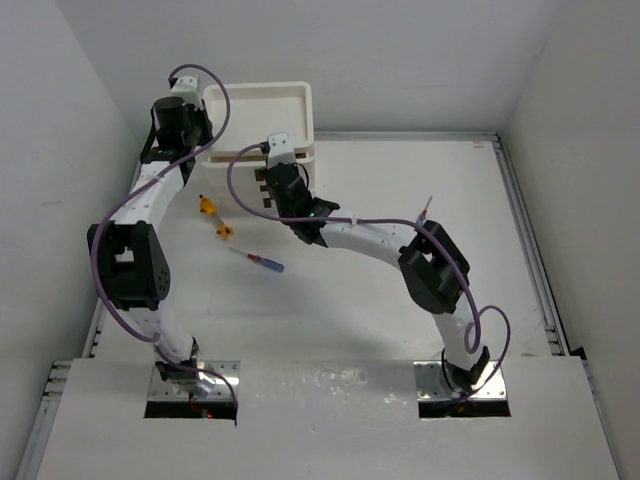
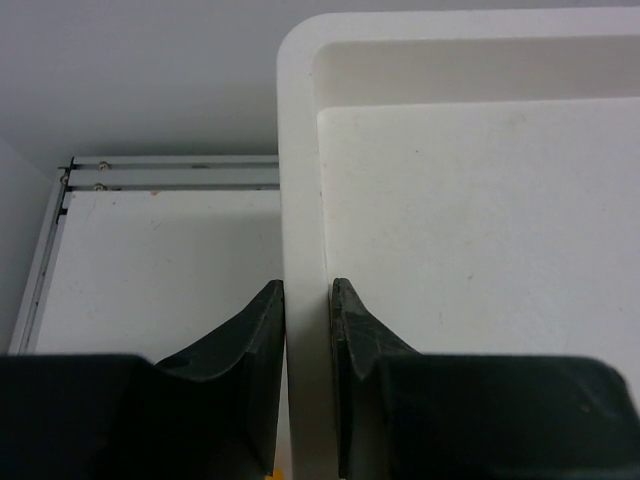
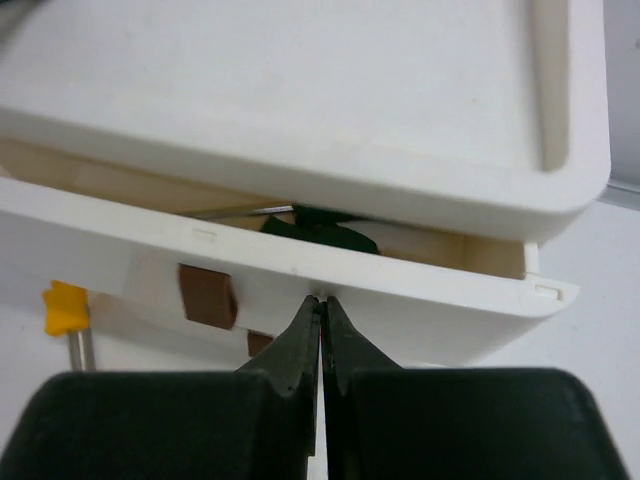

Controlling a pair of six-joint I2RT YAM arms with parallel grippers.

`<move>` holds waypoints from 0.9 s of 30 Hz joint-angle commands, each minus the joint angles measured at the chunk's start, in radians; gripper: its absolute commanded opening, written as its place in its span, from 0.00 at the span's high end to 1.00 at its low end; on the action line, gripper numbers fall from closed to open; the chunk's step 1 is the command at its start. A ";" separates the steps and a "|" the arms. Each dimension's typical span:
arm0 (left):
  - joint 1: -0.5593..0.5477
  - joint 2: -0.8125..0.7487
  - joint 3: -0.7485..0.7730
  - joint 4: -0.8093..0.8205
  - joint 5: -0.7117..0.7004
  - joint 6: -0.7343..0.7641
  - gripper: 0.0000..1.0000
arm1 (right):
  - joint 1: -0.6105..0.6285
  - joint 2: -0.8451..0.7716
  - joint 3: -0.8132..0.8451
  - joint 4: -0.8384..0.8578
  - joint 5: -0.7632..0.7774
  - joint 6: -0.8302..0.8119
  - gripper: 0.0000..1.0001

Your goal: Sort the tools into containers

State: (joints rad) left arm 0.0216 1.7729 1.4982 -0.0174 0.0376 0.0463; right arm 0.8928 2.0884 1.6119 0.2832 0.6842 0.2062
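The right gripper point(image 3: 321, 303), fingers pressed together, tips against the front of the partly open top drawer point(image 3: 420, 292). A dark green screwdriver point(image 3: 322, 233) lies inside, just behind them. The left gripper point(image 2: 307, 292) clamps the rim of the white box point(image 2: 298, 130).

Overhead; two wrist close-ups on white box point(image 1: 304, 112)

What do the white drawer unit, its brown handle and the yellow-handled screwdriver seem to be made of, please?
The white drawer unit looks like moulded plastic: smooth, slightly glossy, rounded corners. The brown handle is matte; plastic likely, wood possible. The yellow-handled screwdriver has an opaque, plastic-looking handle and a grey, metallic-looking shaft.
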 commanded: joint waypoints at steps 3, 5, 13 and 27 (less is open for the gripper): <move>0.003 0.028 -0.001 -0.070 0.119 0.044 1.00 | -0.021 0.076 0.140 0.091 -0.023 -0.004 1.00; 0.003 0.028 -0.001 -0.070 0.125 0.044 1.00 | -0.026 0.113 0.172 0.096 -0.029 0.019 1.00; 0.003 0.028 -0.009 -0.072 0.130 0.056 1.00 | -0.060 0.159 0.206 0.097 -0.028 0.091 1.00; 0.003 0.083 0.031 -0.107 0.073 -0.037 1.00 | -0.011 0.151 0.003 0.228 -0.109 0.197 0.55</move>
State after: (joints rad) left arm 0.0265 1.8046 1.5372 -0.0261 0.0509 0.0277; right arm 0.8654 2.2395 1.5841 0.4152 0.6003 0.3721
